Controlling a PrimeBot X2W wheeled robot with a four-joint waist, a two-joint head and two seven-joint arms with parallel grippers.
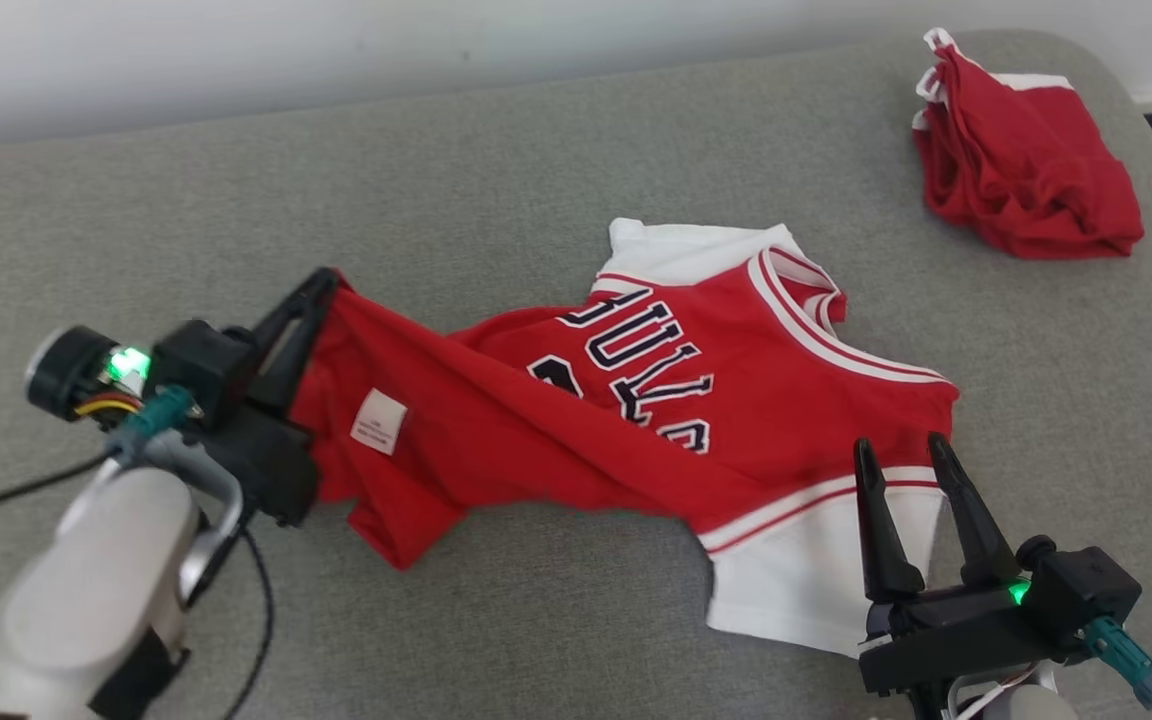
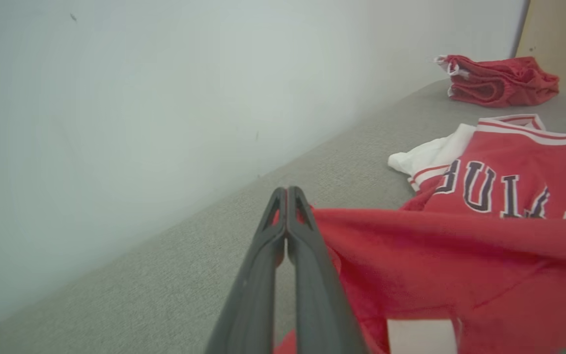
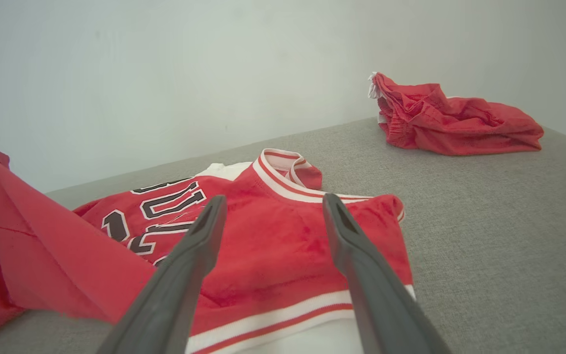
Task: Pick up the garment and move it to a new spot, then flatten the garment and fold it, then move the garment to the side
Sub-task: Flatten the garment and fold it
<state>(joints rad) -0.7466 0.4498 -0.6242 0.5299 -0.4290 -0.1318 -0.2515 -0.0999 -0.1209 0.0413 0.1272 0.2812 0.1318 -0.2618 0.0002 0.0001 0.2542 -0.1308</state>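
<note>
A red basketball jersey [image 1: 636, 420] is seen sprawled across the middle of the head view on a grey woven padded surface [image 1: 496, 180]. One red edge is raised at centre left, where it is clamped between the closed fingers of the left gripper [image 1: 321, 288]. In the left wrist view the two dark fingers [image 2: 307, 275] are shown pressed together, with cloth caught at their tips. The right gripper [image 1: 901, 445] is held at lower right with its jaws wide apart and nothing between them, its tips poised over the jersey's white-banded edge.

The cloth is judged to be light, soft and limp: it is stretched into a taut ridge from the pinch and slumped in folds elsewhere. It is unlikely to be damaged by a firm grip, though thin fabric could be slid out of a shallow one. Better holds are thought to be offered by the thicker striped trim [image 1: 836, 340] at the neckline and by the banded edge under the open gripper, well apart from the held edge, so that the cloth can be drawn flat.

Dark outlined lettering [image 1: 636, 350] is displayed across the chest and a small white care label [image 1: 378, 420] at centre left. Crumpled red shorts [image 1: 1021, 160] are left at upper right, well apart from the jersey.
</note>
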